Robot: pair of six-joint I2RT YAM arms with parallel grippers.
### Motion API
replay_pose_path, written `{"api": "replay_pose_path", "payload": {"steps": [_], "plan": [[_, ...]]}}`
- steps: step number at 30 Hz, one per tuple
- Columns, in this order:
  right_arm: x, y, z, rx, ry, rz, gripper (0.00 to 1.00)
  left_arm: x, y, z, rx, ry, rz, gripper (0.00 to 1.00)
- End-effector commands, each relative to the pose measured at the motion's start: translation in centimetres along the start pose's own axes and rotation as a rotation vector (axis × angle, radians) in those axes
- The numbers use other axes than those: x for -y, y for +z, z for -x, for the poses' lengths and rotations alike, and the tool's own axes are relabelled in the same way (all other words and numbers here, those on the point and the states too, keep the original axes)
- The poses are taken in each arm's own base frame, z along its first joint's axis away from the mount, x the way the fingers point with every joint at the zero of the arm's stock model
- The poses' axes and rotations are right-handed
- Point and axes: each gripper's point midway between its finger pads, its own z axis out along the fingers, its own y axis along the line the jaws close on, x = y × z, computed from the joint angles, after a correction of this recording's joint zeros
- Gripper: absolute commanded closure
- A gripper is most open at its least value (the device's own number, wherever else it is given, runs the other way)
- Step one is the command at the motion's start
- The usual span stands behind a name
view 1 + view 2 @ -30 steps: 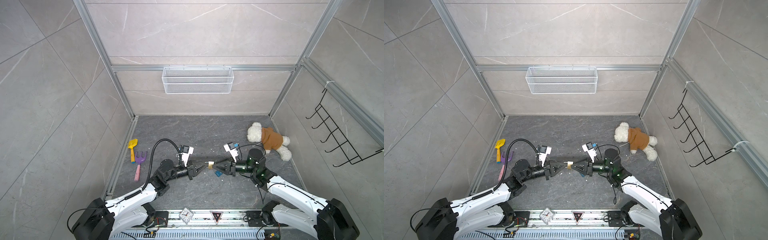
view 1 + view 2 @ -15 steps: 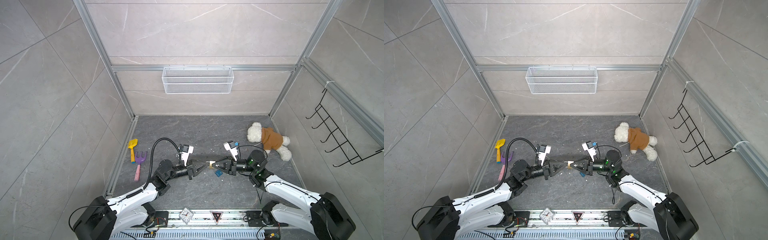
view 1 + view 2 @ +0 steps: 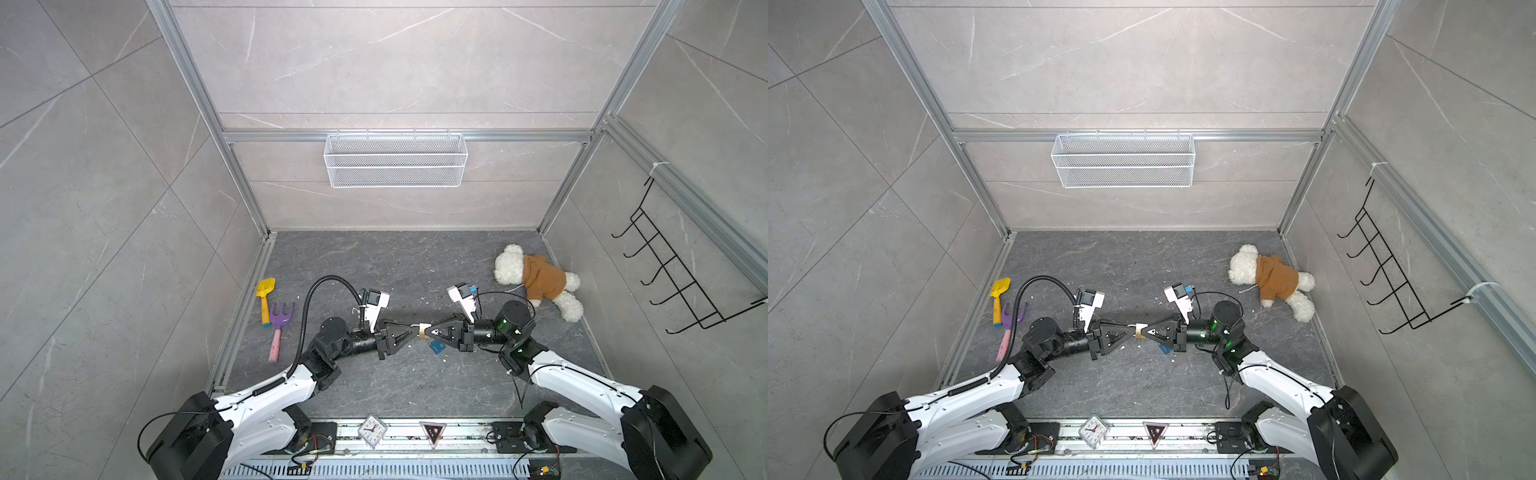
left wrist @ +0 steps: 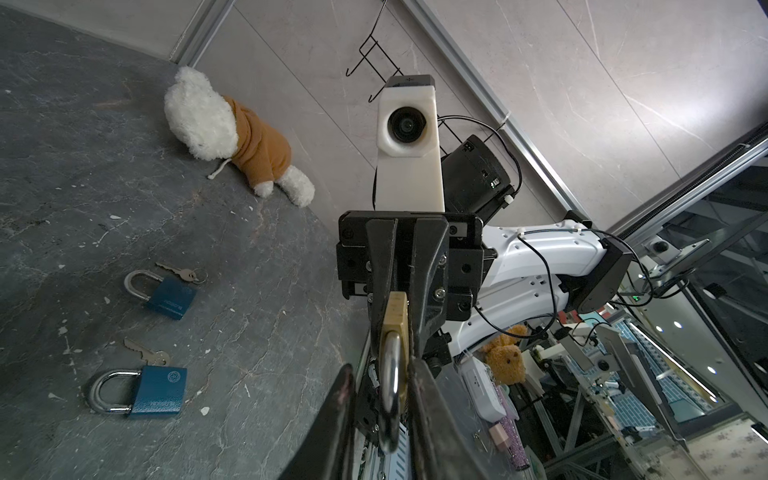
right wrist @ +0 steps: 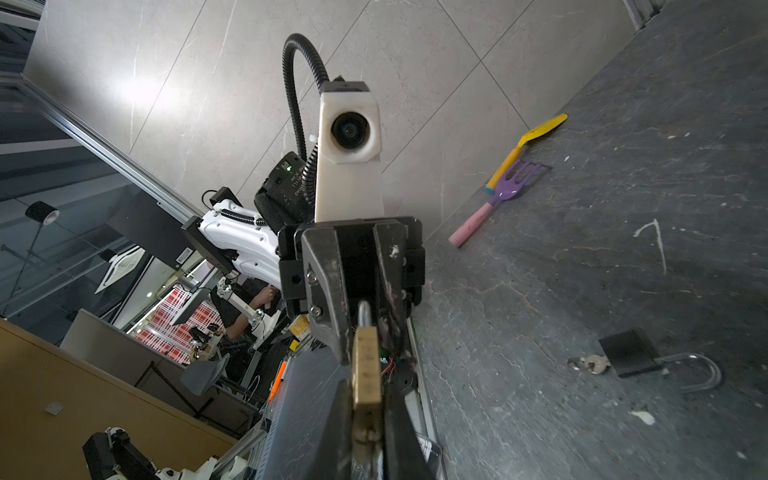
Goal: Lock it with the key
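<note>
We find the brass padlock point(image 3: 422, 331) held in the air above the floor point(image 4: 257, 232), midway between the two arms. The right gripper point(image 3: 432, 331) is pressed together on the brass body, which fixes the lock and turns its shackle point(image 4: 390, 370) toward the opposite arm. The left gripper point(image 3: 412, 330) straddles that shackle with its jaws slightly parted, a gap showing on one side, so it guides but does not clamp. We judge that this two-point arrangement keeps the body steady while the shackle end is worked. Whether the shackle is seated we cannot tell. No key shows in this lock. The visible keys point(image 4: 183, 273) lie on the floor beside two blue padlocks point(image 4: 168, 298) and a black one, well apart from the held lock.
</note>
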Motion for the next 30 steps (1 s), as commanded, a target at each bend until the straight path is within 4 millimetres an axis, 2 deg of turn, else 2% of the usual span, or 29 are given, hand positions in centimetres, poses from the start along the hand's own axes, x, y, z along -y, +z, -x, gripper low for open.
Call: {"api": "replay_pose_path", "payload": {"steps": [1,15,25,30], "plan": [[-0.9,-0.1,0.0,-0.022,-0.043,0.014,1.00,1.5,0.4,0.9,-0.005,0.066,-0.053,0.73],[0.1,0.0,-0.4,-0.042,-0.031,-0.024,1.00,2.4,1.1,0.5,-0.040,0.078,-0.109,0.74],[0.2,0.1,-0.4,-0.052,-0.028,-0.027,1.00,2.6,1.8,-0.2,-0.080,0.075,-0.131,0.77],[0.2,0.1,-0.4,-0.055,-0.029,-0.027,1.00,2.7,2.1,-0.3,-0.094,0.074,-0.139,0.82]]}}
